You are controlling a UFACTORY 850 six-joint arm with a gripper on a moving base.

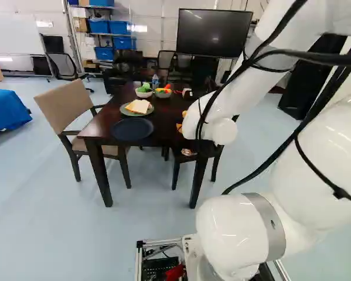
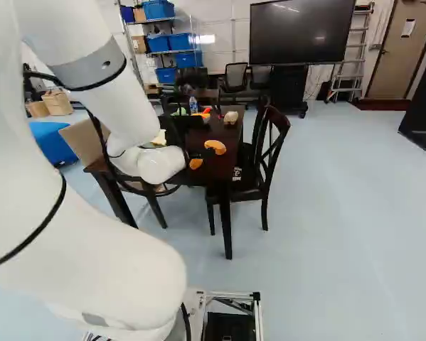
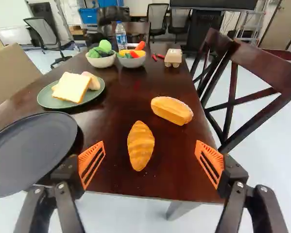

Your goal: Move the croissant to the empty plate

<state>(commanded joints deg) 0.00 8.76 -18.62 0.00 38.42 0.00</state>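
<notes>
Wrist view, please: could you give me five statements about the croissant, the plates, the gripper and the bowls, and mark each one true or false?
1. The croissant lies directly on the table. True.
2. The bread slice lies on the dark plate. False: the bread slice is on the green plate; the dark plate is empty.
3. The gripper is open, with nothing gripped. True.
4. The small loaf touches the croissant. False: bare tabletop separates the small loaf from it.
5. Two bowls stand on the table. True.
</notes>
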